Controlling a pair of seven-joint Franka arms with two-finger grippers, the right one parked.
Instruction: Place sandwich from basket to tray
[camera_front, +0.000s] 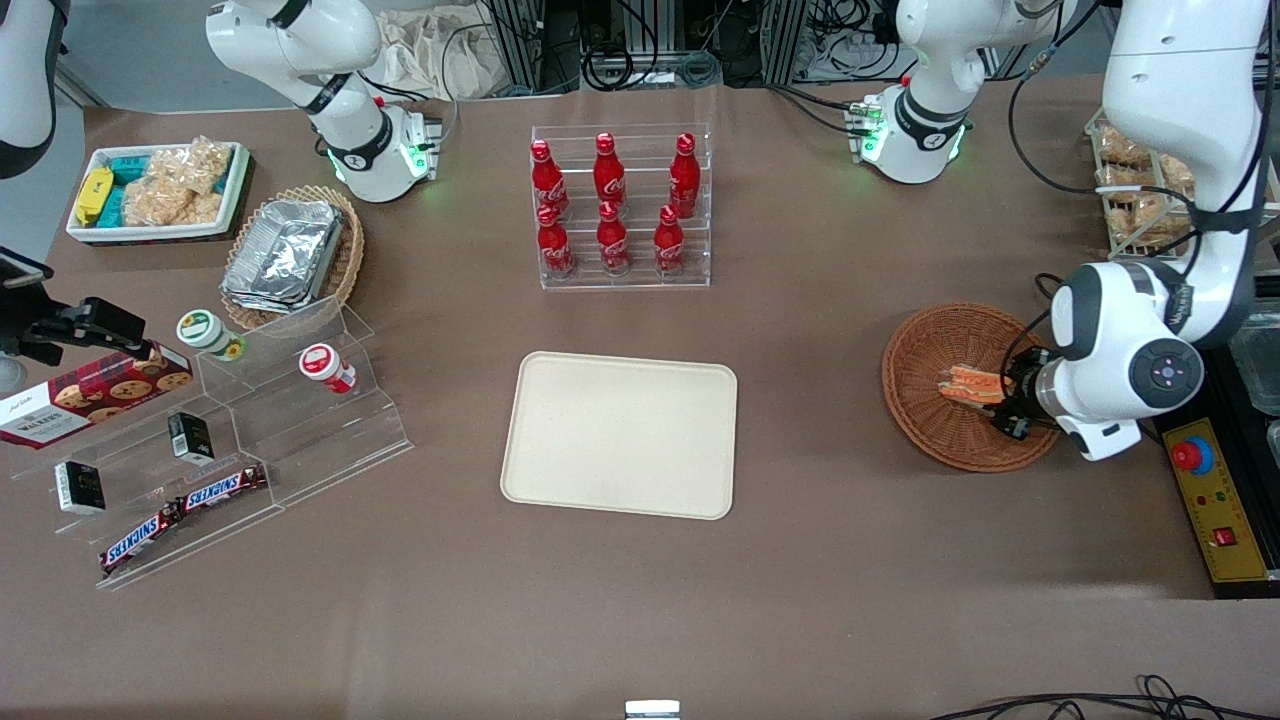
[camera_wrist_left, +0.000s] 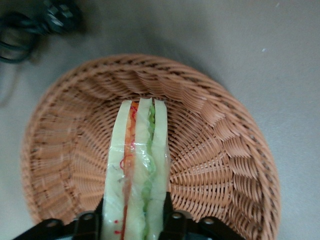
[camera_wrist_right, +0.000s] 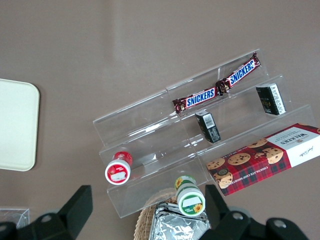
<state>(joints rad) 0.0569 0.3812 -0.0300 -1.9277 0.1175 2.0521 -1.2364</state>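
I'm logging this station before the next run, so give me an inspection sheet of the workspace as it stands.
Surface: brown table, flat.
Job's things: sandwich over the basket, gripped at one end; tray bare, nearer the table's middle.
Clutter: six red bottles in a clear rack; clear stepped shelf with Snickers bars, cookie box and two small cups, toward the parked arm's end; foil containers; white snack bin.
Claw: left arm's claw over the basket, shut on the sandwich.
Cables: black cable on the table beside the basket.
Surroundings: emergency-stop box at the table's edge.
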